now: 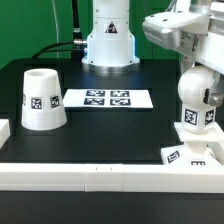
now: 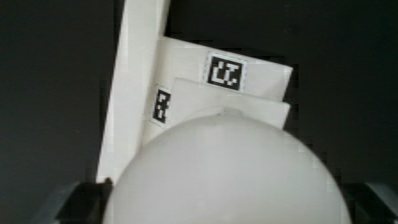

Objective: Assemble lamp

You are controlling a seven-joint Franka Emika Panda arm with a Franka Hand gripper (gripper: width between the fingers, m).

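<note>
In the exterior view, the lamp shade (image 1: 43,98) stood mouth-down on the black table (image 1: 120,125) in the left-centre of the frame, two square tags facing the camera. The marker board (image 1: 105,98) lay flat in the middle of the frame, just to the exterior view's right of the shade and apart from it. Behind it, at top centre, rose the arm's white pedestal (image 1: 108,35). The arm came in from the upper right corner, and the gripper (image 1: 196,80) pointed down at the right edge. The bulb (image 1: 196,108) hung upright under it with its tag turned to the camera. The lamp base (image 1: 190,153) sat in the lower right, directly beneath the bulb. Whether the two touched could not be told. A long white border rail (image 1: 100,176) ran along the bottom of the frame, just in front of the base.

In the wrist view, the bulb (image 2: 222,165) filled the near field as a pale dome. The gripper (image 2: 228,205) was part open around it, with a dark finger (image 2: 80,205) at each flank. Beyond the bulb lay the base (image 2: 240,95), showing two tags, with the border rail (image 2: 134,70) right beside it.
</note>
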